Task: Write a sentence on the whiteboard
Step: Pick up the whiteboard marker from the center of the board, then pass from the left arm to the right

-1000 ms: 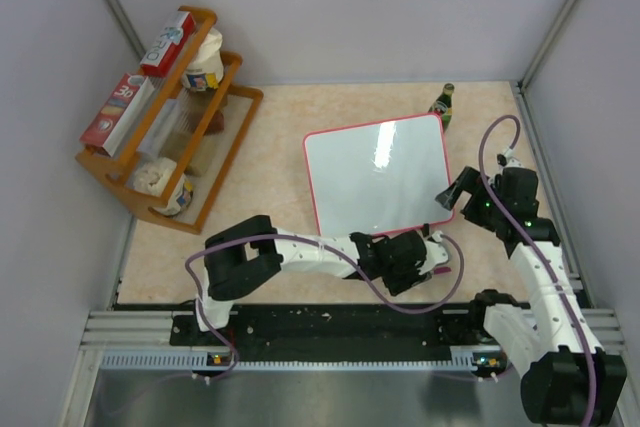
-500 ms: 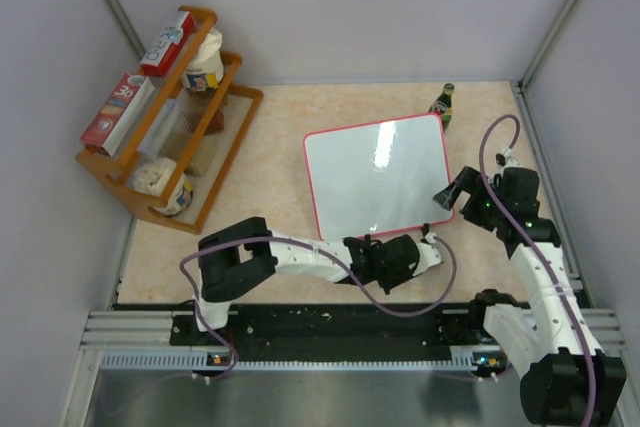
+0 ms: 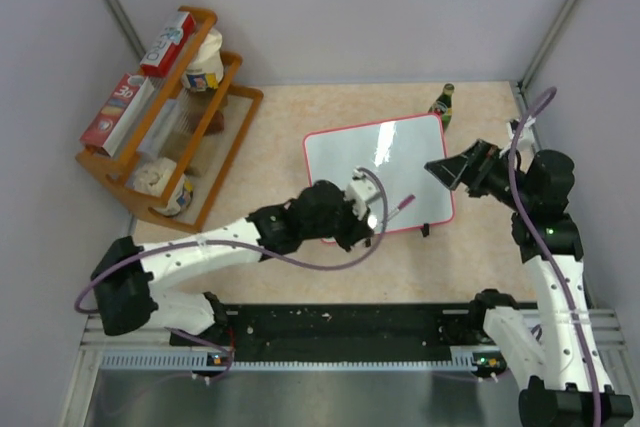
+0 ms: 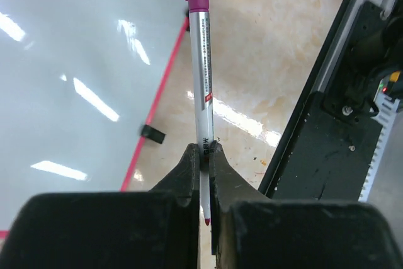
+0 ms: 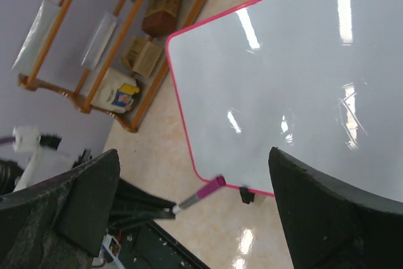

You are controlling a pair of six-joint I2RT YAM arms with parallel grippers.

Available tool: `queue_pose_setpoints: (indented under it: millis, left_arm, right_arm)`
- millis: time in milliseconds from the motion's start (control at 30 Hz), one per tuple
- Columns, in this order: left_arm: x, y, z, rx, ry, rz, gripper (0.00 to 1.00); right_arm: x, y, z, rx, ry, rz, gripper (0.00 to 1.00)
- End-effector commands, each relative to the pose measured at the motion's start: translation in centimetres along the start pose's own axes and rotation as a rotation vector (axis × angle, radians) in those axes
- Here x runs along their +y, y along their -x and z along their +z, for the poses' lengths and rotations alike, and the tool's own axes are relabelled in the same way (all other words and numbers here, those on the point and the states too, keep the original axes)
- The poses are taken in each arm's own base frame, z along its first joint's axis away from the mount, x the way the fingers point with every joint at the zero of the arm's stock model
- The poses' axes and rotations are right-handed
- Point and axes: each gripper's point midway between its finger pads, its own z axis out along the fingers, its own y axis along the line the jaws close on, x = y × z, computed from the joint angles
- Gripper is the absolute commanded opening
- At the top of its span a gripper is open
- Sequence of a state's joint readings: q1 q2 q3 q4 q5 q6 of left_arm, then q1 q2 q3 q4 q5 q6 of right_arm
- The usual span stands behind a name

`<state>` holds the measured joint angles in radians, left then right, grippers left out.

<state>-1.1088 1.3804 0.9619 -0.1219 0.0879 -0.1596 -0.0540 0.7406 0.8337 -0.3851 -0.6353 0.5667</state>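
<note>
Bright, even overhead light is cast; white glare streaks are reflected on the whiteboard (image 4: pixel 75 42) and surface (image 4: pixel 252 92); shadows are soft.

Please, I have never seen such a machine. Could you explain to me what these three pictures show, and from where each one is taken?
It is a robot with two arms fixed at the near edge of a table. The wide picture looks down from above; the other two come from a small camera on each wrist. The left arm reaches to a whiteboard with no writing on it, and its jaws are shut on a marker with a pink end. The right arm hangs by the board's right edge, jaws wide open, holding nothing. Also on the table: a wooden rack of packets and a small dark bottle.
</note>
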Motion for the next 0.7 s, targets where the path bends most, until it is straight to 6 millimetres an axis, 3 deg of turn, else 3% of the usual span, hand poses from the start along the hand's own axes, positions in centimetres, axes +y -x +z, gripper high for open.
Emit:
queue_pose_setpoints:
  millis: [0, 200, 300, 467, 667]
  left_arm:
    - [2.0, 2.1, -4.4, -0.100, -0.088, -0.139, 0.00]
    - [4.9, 5.7, -11.2, -0.289, -0.112, -0.250, 0.00]
    - [4.3, 6.9, -13.3, -0.330, -0.160, -0.273, 0.00]
    - [2.7, 7.9, -14.7, -0.349, -0.247, -0.272, 0.00]
    - [1.7, 8.0, -14.9, -0.356, -0.307, -0.276, 0.00]
  right_arm:
    - [5.4, 1.3, -0.1, 0.015, 0.229, -0.051, 0.99]
    - [11.1, -2.7, 2.0, 0.146, 0.448, -0.074, 0.93]
    - [13.1, -4.9, 3.1, 0.204, 0.500, -0.078, 0.89]
    - [17.0, -7.3, 4.5, 0.288, 0.631, -0.070, 0.73]
    - [18.8, -8.1, 5.3, 0.313, 0.676, -0.077, 0.63]
